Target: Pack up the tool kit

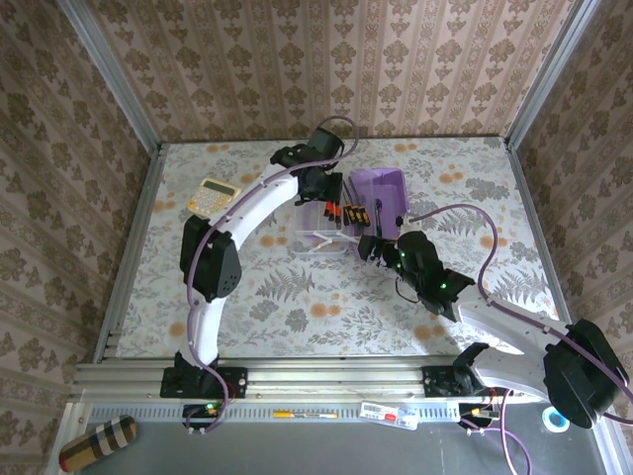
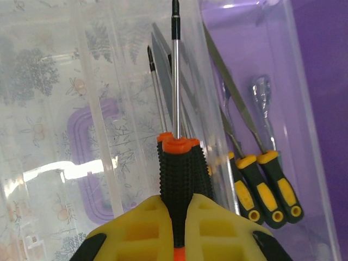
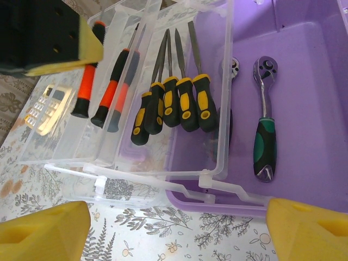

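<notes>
Purple tool case (image 1: 381, 188) sits open at centre of the overhead frame, right gripper (image 3: 174, 223) spread wide by its lower rim, left gripper (image 2: 182, 217) pinching an orange-and-black screwdriver (image 2: 179, 174) over the clear lid (image 2: 54, 109), where the long tip could snag a divider (image 2: 103, 125) and twist loose
</notes>
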You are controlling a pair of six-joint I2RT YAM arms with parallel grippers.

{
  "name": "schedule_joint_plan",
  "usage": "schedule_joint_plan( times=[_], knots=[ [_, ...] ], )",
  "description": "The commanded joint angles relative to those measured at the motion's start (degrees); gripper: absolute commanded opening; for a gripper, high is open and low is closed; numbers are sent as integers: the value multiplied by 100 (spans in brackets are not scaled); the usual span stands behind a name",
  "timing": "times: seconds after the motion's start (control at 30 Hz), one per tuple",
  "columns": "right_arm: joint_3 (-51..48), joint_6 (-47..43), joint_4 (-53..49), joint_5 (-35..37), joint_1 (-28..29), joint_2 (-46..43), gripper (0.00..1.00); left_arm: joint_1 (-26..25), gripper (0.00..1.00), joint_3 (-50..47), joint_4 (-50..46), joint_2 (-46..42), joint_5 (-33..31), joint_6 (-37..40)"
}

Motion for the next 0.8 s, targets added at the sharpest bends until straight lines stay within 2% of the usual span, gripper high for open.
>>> schedule_joint_plan(
  times=[0.0, 0.6, 0.77],
  knots=[
    [-85, 129, -113, 293, -30, -163, 86, 40, 9, 166, -255, 80, -90, 57],
    [-79, 183, -157, 340, -49, -172, 86, 55, 16, -105, -203, 4, 25, -29],
    [-82, 181, -150, 335, -48, -161, 86, 53, 23, -124, -201, -66, 34, -27]
  ],
)
